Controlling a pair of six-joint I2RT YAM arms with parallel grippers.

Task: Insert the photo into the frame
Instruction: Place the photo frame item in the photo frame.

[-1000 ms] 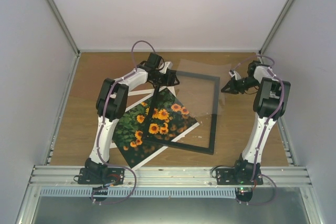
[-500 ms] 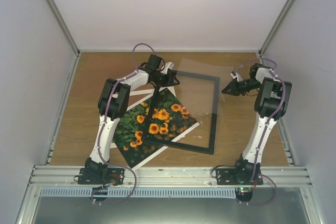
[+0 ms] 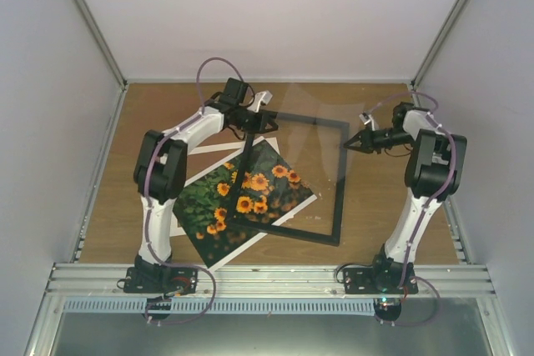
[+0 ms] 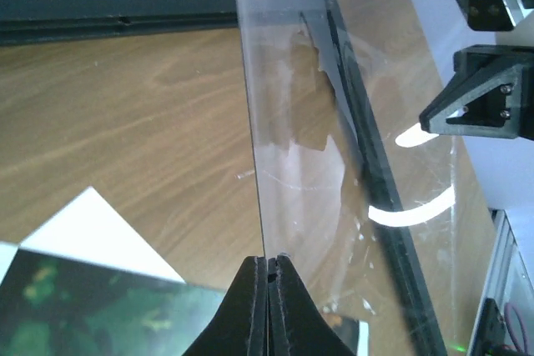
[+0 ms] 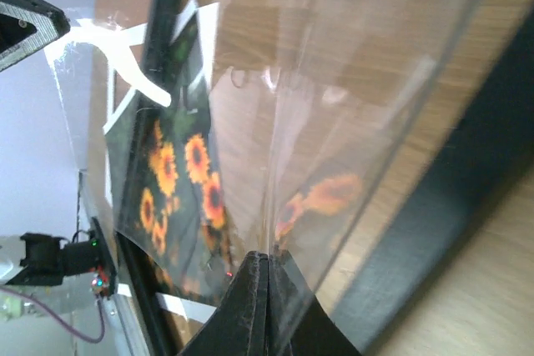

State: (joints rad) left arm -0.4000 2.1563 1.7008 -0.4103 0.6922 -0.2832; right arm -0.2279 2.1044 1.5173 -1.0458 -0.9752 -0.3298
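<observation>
a brown wooden table (image 3: 392, 223) carries everything. a white mat (image 3: 219, 148) lies flat on it left of centre, and the photo (image 3: 217, 206) lies skewed over the mat, covering most of it. the frame (image 3: 292, 233) lies flat to the right. its right side rests on bare wood and its near-left corner overlaps the photo.
</observation>
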